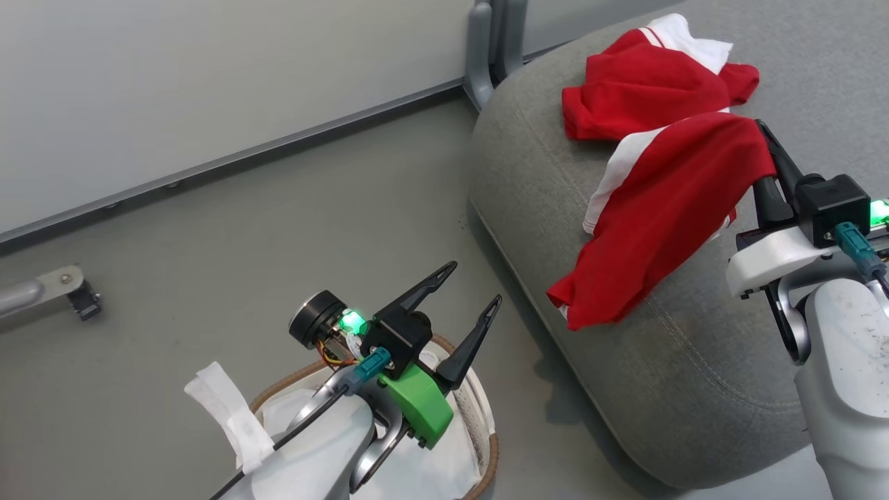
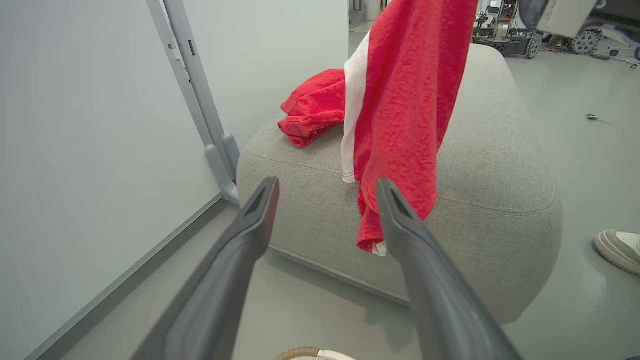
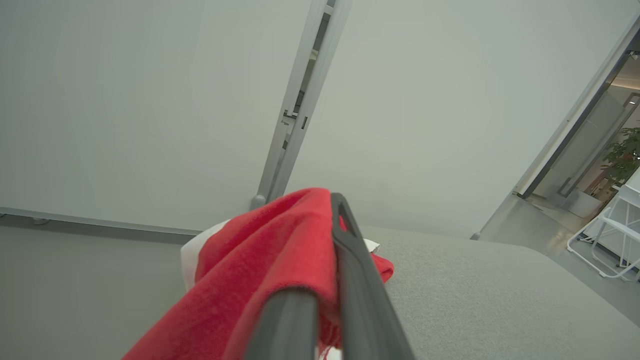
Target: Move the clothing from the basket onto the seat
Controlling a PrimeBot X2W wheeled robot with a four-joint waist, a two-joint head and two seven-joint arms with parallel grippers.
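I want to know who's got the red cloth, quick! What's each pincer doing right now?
Left pincer: open, holding nothing.
Right pincer: shut on the red cloth.

basket (image 1: 490, 444): mostly behind the left arm (image 1: 326, 448), cut by the bottom edge
right gripper (image 1: 769, 142): fingertips buried in clothing (image 1: 680, 208)
shoe (image 2: 619, 249): cut by the right edge
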